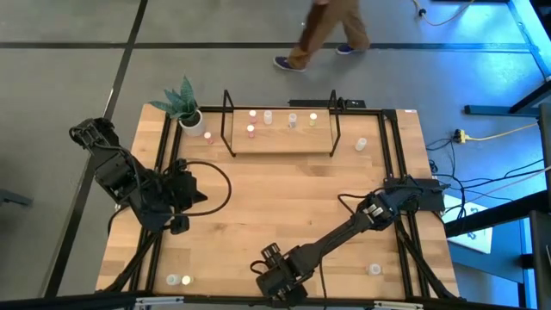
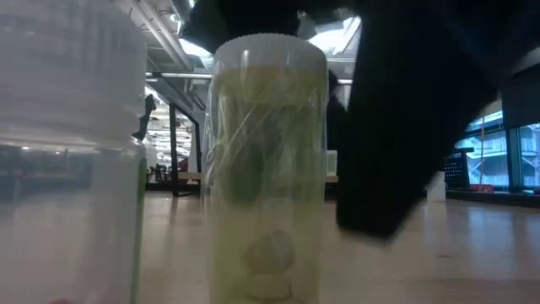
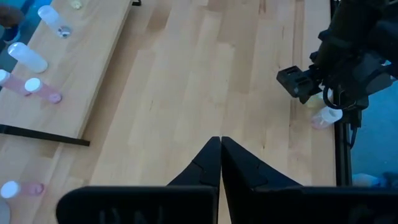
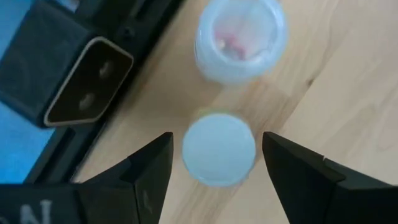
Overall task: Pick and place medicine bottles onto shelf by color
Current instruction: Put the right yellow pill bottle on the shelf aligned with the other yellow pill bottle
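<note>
Only from its wrist, right hand [image 4: 217,168] gapes wide around a bottle [image 4: 219,149]

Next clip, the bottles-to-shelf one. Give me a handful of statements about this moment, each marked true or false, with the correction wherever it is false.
1. The right hand is open with a bottle standing between its fingers. True.
2. The left hand is open. False: its fingers are shut together, holding nothing.
3. Several bottles already stand on the shelf. True.
4. The potted plant sits at the table's near right corner. False: it stands at the far left corner, beside the shelf.
5. The right hand has lifted its bottle off the table. False: the bottle is ungripped, gaps showing on both sides.
6. A person is on the floor beyond the table. True.
</note>
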You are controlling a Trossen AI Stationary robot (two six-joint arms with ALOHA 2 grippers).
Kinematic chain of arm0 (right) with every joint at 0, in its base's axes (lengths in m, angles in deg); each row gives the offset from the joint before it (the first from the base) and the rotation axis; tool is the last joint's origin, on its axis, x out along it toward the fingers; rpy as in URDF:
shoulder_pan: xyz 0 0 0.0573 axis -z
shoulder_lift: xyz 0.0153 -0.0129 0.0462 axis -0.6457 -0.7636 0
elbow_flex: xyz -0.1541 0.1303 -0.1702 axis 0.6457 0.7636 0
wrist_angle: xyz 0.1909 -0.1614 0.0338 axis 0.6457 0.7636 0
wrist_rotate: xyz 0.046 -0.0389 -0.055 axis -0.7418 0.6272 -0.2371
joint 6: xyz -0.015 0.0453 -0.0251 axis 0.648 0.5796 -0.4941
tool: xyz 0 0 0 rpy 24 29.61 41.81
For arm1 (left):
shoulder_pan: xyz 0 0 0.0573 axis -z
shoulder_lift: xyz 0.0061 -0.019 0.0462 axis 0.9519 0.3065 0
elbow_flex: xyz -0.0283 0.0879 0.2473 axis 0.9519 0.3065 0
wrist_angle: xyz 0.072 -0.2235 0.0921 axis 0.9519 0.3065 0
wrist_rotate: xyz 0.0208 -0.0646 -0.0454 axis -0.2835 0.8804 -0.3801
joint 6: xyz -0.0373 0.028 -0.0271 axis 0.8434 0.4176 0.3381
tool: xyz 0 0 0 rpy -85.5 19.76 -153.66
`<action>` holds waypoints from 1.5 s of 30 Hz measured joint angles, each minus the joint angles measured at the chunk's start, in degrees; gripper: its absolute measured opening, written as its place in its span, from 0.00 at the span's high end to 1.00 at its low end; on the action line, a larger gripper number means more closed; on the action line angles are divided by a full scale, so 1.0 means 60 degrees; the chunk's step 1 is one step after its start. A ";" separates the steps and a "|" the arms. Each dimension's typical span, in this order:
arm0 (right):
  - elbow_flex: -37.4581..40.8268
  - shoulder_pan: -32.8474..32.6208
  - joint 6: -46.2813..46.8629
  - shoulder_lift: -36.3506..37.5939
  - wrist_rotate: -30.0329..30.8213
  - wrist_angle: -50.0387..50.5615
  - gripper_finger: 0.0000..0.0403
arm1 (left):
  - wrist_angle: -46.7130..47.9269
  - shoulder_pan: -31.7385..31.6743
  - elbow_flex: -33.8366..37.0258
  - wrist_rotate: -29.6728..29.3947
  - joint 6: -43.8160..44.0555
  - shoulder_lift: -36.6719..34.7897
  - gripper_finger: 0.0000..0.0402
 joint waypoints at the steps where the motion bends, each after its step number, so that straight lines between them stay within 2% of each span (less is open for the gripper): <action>1: 0.0055 0.0000 0.0001 0.0000 0.0000 -0.0174 0.38 | -0.0004 0.0000 0.0000 0.0000 0.0000 0.0000 0.99; 14: 0.0154 0.0002 0.0280 0.0004 -0.0004 -0.0859 0.40 | -0.0001 -0.0002 0.0000 0.0011 0.0005 0.0000 1.00; 30: 0.0154 0.0003 0.0807 0.0007 -0.0018 -0.0785 0.74 | 0.0015 -0.0002 0.0001 0.0011 0.0002 0.0000 0.99; 45: 0.0092 0.0346 0.1332 0.0579 0.0307 0.0229 0.74 | 0.0048 -0.0004 0.0002 0.0011 0.0000 -0.0001 0.99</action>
